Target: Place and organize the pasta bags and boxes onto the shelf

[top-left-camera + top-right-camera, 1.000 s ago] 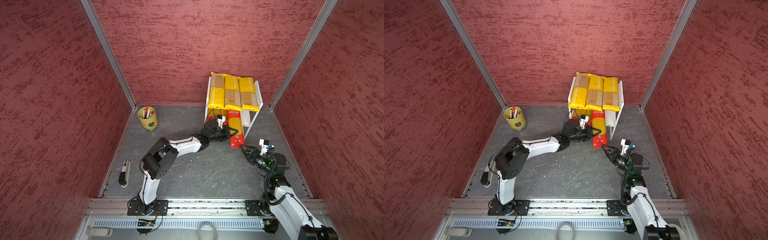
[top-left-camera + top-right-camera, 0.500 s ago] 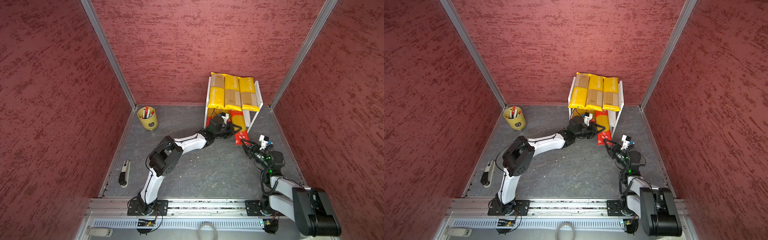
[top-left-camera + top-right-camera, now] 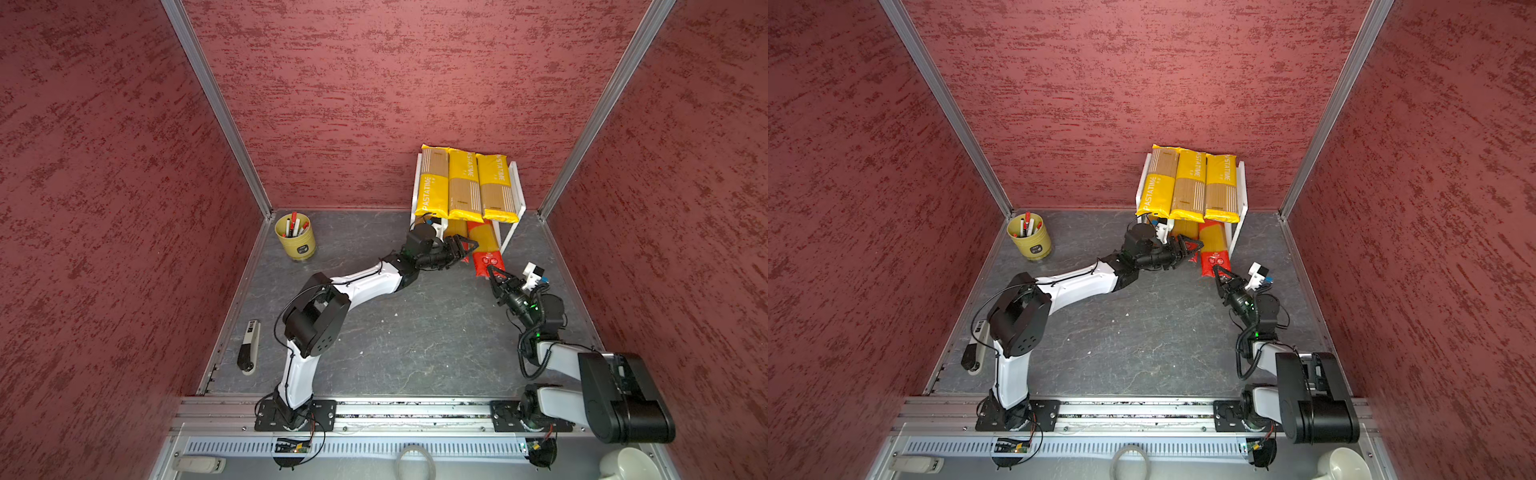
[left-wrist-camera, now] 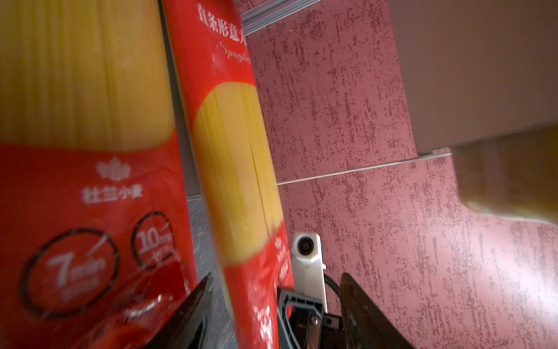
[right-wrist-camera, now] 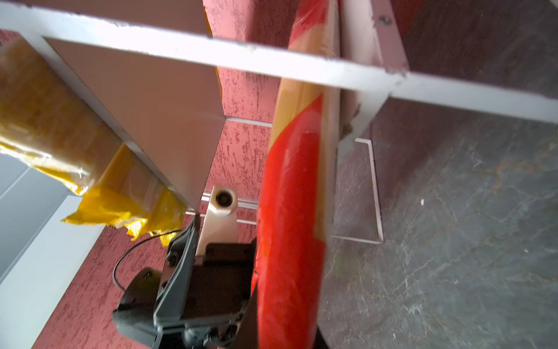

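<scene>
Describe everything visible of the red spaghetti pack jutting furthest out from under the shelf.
The red pack is a long plastic bag, red at both ends, with a see-through middle showing yellow spaghetti and two round marks near its front end. It lies slanted under the shelf's top board, front end jutting over the floor. The right tool is shut on that end; the open left tool sits beside it.

Textured red walls (image 3: pixel 374 83), grey floor (image 3: pixel 415 332), seemingly stone.

Tan-striped yellow packs (image 3: pixel 463 187); red packs (image 3: pixel 487 261); white shelf (image 3: pixel 516 187); mottled maroon walls (image 3: pixel 374 83).
</scene>
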Robot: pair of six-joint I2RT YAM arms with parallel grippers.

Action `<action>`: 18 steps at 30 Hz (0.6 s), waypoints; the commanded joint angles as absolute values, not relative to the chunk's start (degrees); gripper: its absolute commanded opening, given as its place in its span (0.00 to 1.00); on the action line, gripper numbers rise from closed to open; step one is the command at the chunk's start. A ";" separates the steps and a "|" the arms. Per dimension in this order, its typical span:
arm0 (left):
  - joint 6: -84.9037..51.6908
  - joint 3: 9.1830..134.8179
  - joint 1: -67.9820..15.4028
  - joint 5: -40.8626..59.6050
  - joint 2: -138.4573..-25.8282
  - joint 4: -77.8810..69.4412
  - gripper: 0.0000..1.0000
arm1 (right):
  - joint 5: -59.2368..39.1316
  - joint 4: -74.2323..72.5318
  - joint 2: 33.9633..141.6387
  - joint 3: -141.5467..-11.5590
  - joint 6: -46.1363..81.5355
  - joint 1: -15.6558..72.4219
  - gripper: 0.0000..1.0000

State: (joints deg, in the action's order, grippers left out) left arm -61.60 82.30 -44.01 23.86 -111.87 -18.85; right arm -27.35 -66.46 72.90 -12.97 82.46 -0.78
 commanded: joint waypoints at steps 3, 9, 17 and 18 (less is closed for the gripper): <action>-57.48 74.85 -43.89 21.38 -104.08 -20.35 0.67 | -21.10 -64.26 73.59 -20.66 80.44 -0.35 0.05; -53.41 65.70 -45.16 17.43 -96.85 -19.36 0.67 | -20.52 -63.03 77.98 -24.17 80.63 2.61 0.07; -45.69 56.50 -45.24 11.38 -86.84 -15.95 0.69 | -26.09 -47.20 73.83 -23.96 73.86 3.44 0.55; -44.65 55.41 -45.25 10.56 -85.55 -15.52 0.70 | -27.12 -42.37 72.44 -24.37 71.63 3.48 0.57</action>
State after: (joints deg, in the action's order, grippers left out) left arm -50.00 56.97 -45.28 14.33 -89.38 -16.95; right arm -23.79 -52.07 76.23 -22.13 76.79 3.18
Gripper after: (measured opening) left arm 0.694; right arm 0.553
